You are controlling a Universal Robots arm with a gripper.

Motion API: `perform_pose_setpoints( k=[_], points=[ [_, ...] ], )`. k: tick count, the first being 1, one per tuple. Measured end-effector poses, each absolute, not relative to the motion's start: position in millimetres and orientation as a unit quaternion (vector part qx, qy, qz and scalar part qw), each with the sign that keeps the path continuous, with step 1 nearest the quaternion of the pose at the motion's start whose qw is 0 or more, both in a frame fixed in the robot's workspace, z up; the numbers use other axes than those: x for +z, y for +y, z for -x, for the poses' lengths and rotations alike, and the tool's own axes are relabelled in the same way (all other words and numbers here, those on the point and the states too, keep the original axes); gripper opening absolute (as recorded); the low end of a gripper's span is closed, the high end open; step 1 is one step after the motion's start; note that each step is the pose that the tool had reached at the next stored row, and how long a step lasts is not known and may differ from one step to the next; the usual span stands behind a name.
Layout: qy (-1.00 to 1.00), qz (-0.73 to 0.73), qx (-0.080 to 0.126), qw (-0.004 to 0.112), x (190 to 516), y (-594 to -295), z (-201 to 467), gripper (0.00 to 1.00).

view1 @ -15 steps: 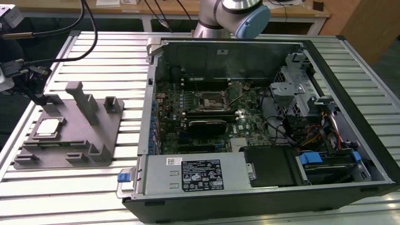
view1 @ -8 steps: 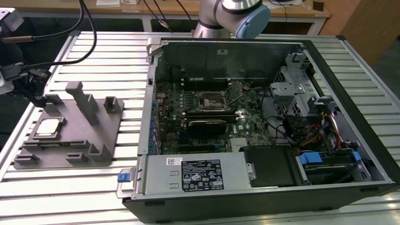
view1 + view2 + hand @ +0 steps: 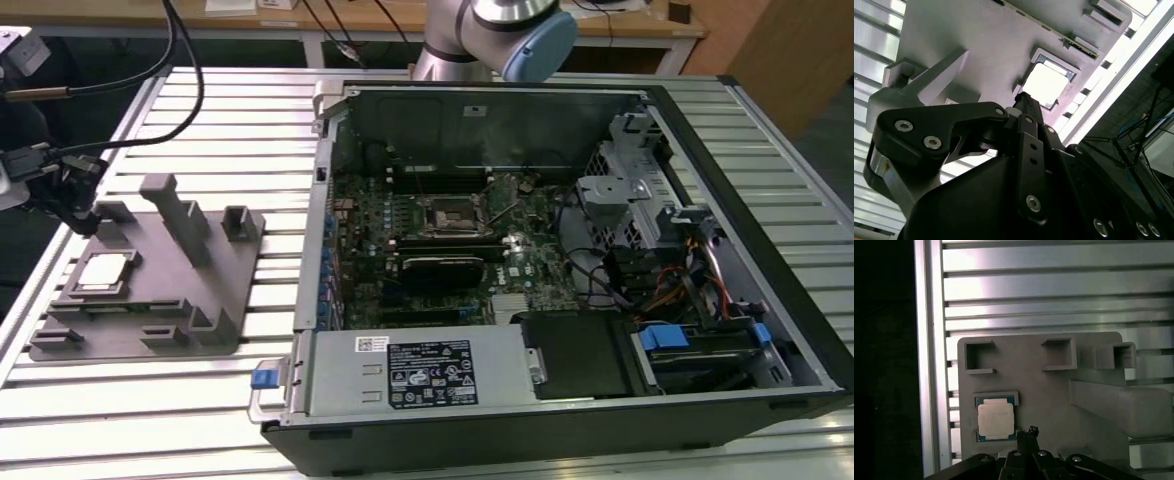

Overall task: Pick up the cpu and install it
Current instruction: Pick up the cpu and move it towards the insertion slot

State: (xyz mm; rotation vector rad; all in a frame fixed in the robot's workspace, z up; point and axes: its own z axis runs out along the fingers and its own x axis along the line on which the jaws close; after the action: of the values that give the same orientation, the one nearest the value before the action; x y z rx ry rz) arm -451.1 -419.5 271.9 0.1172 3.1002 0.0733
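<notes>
Pointing down at grey fixture [image 3: 1051,395], pincer [image 3: 1032,432] just beside cpu [image 3: 996,420]

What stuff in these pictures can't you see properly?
- Second wrist view: the cpu is washed out white by glare, so nothing on its top can be made out.
- Second wrist view: the gripper hides part of the grey fixture.
- Exterior view: the arm is cut off by the picture's upper edge.
- Exterior view: the socket inside the computer case is too small to show details.
</notes>
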Motion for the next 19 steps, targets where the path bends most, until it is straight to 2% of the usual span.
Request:
perform_pose_setpoints(
  k=[19],
  points=[
    [0.999,-0.038,0.024,0.019,252.2,-423.3,463.4,0.11]
  ],
)
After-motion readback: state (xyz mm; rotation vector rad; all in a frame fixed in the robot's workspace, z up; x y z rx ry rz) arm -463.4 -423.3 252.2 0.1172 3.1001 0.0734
